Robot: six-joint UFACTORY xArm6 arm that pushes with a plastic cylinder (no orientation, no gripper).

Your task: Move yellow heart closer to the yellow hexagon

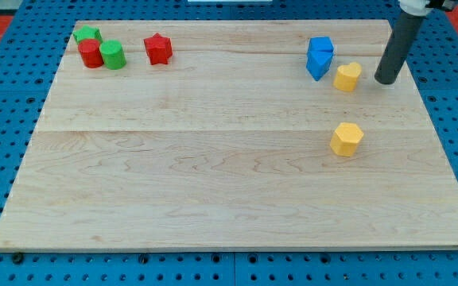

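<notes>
The yellow heart (347,76) lies near the view's upper right on the wooden board (213,175). The yellow hexagon (346,138) lies below it, a block's length or so apart. My tip (386,80) rests on the board just to the right of the yellow heart, with a small gap between them. The rod rises from the tip up towards the view's top right.
Two blue blocks (320,57) sit close together just left of and above the yellow heart. A red star (157,48) lies at the top left. Further left, a green block (87,35), a red cylinder (91,52) and a green cylinder (112,55) cluster together.
</notes>
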